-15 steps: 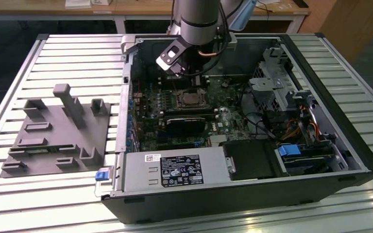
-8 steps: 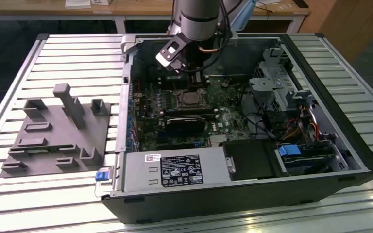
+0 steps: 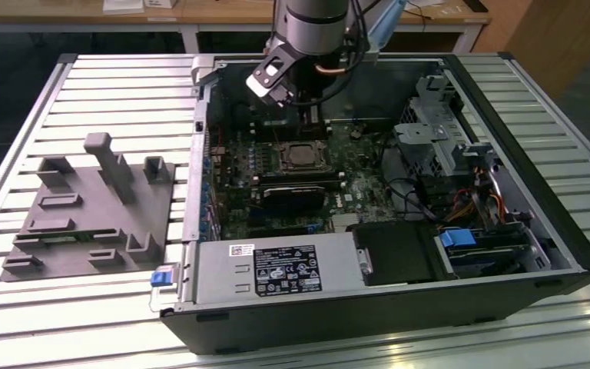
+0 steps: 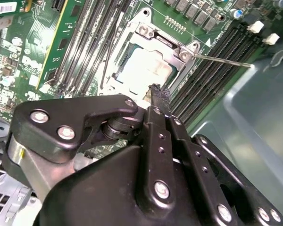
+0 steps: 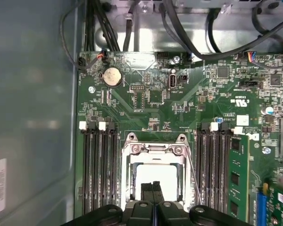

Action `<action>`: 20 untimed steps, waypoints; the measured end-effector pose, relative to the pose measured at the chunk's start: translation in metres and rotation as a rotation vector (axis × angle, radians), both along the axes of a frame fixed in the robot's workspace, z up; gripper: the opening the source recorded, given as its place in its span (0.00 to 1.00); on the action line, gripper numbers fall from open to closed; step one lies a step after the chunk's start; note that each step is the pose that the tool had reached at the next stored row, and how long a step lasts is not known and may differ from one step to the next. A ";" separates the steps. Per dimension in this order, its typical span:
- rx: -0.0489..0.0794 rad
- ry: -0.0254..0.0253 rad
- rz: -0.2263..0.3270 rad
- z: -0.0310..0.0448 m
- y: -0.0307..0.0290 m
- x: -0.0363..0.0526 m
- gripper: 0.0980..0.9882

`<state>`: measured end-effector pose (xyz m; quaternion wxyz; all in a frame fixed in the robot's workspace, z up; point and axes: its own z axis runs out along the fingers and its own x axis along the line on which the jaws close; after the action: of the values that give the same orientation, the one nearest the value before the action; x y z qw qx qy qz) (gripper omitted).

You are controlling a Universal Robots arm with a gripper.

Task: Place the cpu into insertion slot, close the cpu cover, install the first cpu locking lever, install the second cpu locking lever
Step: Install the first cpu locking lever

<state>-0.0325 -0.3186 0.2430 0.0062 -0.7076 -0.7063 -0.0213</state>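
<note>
We see the cpu [image 5: 148,173], its flat top pale silver and bright, seated in the insertion slot [image 3: 303,156], well inside the green circuit board [image 5: 146,99], away from its edges. The cpu cover [image 5: 154,151], a thin silver frame, lies down around it, and the chip shows through its window. One thin wire locking lever [image 4: 224,61] juts from the cover's corner.
</note>
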 end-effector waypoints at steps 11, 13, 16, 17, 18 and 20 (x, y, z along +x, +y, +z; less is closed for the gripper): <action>0.000 -0.0001 0.000 0.0189 0.0000 0.0000 0.01; 0.000 0.0000 0.000 0.0209 0.0000 0.0000 0.01; 0.000 -0.0004 0.015 0.0214 0.0000 0.0000 0.01; 0.000 -0.0003 0.030 0.0214 0.0000 -0.0001 0.01; 0.000 -0.0003 0.048 0.0215 0.0000 -0.0001 0.01; 0.000 -0.0003 0.083 0.0214 -0.0001 -0.0001 0.01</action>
<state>-0.0326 -0.3186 0.2645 0.0070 -0.6777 -0.7350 -0.0211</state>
